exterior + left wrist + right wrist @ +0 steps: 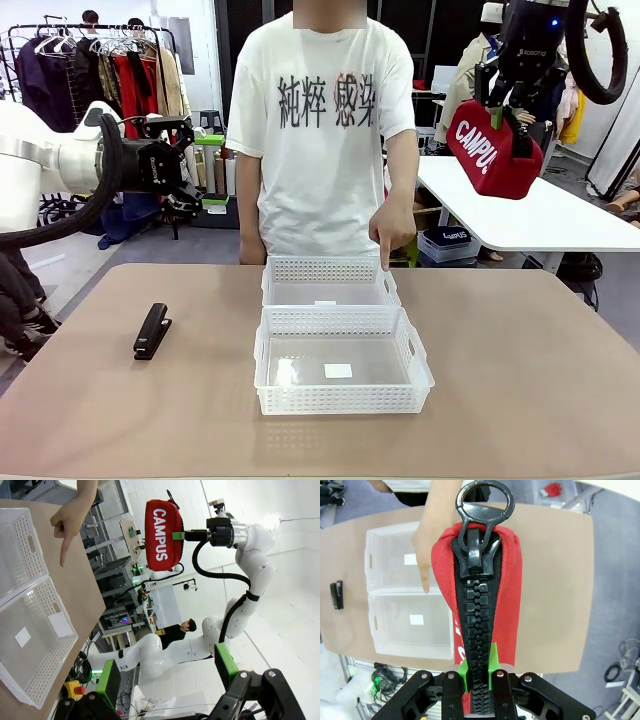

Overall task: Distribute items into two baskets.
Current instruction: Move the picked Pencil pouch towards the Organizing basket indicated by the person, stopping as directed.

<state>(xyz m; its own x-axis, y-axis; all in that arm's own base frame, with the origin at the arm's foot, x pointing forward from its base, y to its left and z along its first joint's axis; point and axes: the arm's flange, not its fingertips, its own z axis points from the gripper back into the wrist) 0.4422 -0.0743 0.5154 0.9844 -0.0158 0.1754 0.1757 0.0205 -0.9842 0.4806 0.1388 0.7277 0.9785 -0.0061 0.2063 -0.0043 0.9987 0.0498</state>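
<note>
Right arm: raised high over the right side of the table (520, 380), wrist turned downward. Right gripper (507, 108): pressed together on the zip edge of the red pouch (492, 150), green pads pinching either side of the black zip in the right wrist view (479, 669). The pouch hangs tilted below the gripper, well above the tabletop, white "CAMPUS" lettering facing the robot's side, zip pull ring at its far end. Left arm: held level above the left edge of the table, off the surface. Left gripper (185, 203): fingers spread wide, nothing between them, as its own wrist view (167, 670) shows. Black stapler (152, 331): flat on the table at the left, below and ahead of the left gripper, well apart from it. Two white baskets at table centre, touching end to end: near basket (340, 400) and far basket (325, 268), each with a small white label on its floor. Person's hand (392, 232): index finger pointing down at the far basket's right rim.
</note>
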